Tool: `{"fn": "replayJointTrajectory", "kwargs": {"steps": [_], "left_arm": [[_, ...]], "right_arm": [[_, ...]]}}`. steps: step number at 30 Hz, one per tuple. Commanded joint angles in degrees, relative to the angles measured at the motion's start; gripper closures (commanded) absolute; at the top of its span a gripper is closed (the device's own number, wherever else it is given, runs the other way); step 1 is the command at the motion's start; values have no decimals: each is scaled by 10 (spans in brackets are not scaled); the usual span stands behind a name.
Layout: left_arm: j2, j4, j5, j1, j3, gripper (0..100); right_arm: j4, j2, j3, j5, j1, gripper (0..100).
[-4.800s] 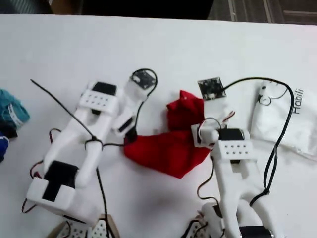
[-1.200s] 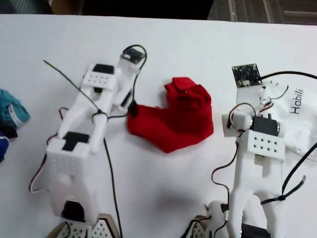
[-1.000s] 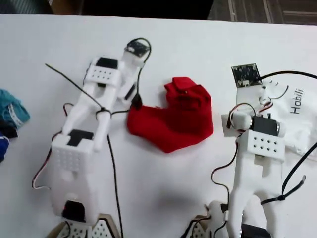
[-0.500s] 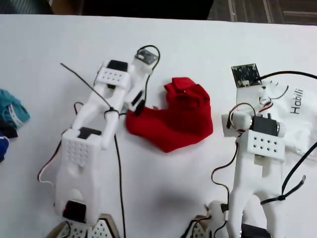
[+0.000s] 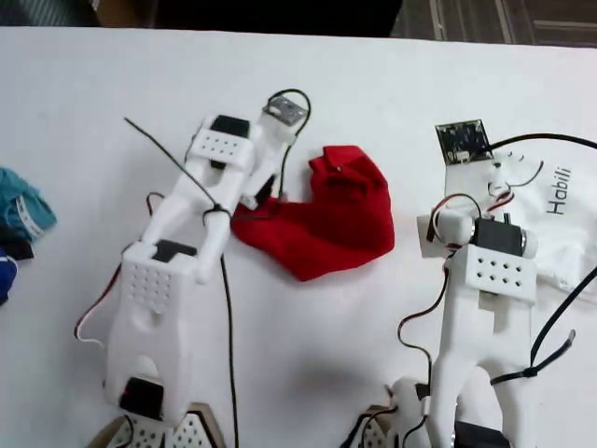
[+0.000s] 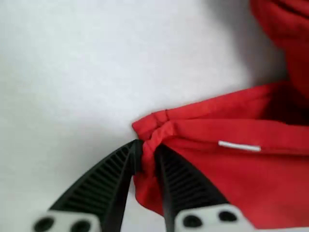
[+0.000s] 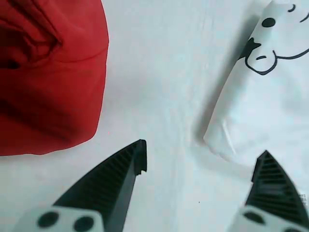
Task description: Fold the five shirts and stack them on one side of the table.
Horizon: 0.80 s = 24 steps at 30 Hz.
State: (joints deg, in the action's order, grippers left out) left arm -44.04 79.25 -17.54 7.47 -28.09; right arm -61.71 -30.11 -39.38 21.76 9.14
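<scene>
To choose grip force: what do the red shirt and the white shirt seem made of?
Red shirt: soft matte cloth, probably cotton knit; it wrinkles where the left jaws pinch its edge. White shirt: similar thin matte cloth with a dark print; its fold looks soft and rounded.

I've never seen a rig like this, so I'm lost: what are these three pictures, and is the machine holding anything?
These are two small white robot arms side by side at a white table, each ending in a two-fingered gripper. One picture looks down from a fixed camera above. The other two come from cameras on the arms' wrists, each looking along its own gripper. On the table lie a crumpled red shirt, a white shirt and, at the edge, some teal cloth. The left gripper is shut on a corner of the red shirt. The right gripper is open and holds nothing, over the table between the two shirts.
</scene>
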Motion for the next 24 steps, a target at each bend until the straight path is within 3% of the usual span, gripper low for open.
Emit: {"fn": "replayJointTrajectory", "kwargs": {"steps": [1,8,14,19,24], "left_arm": [[12,53,4,-18,-34,975],[84,229,0,-60,-114,975],[241,232,-30,-103,-109,975],[388,232,-31,-112,22,975],[523,230,-33,-128,200,975]], "right_arm": [[0,-14,7,1,2,651],[44,-7,10,-7,-14,652],[41,96,59,-25,-89,652],[15,216,220,-32,-128,652],[-90,340,469,-79,-172,652]]}}
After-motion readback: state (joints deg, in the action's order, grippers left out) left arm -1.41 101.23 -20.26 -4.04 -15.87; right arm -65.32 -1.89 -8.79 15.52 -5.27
